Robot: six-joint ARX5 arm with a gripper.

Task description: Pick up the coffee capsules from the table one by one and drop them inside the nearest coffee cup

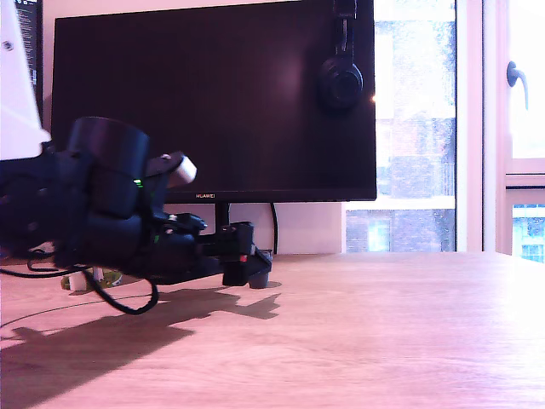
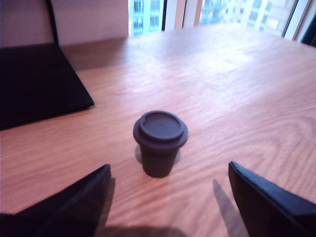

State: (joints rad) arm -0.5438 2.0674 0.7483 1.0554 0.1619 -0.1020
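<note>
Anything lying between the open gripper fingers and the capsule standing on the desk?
No. In the wrist view only bare table separates the gripper from the coffee capsule, which stands rim-up.

The table (image 2: 237,84) is pale wood grain with a soft sheen; the capsule (image 2: 160,143) looks matt dark plastic.

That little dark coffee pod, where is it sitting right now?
In the wrist view the coffee capsule stands rim-up on the bare wooden table, just ahead of the open gripper and centred between its fingers, touching neither.
</note>
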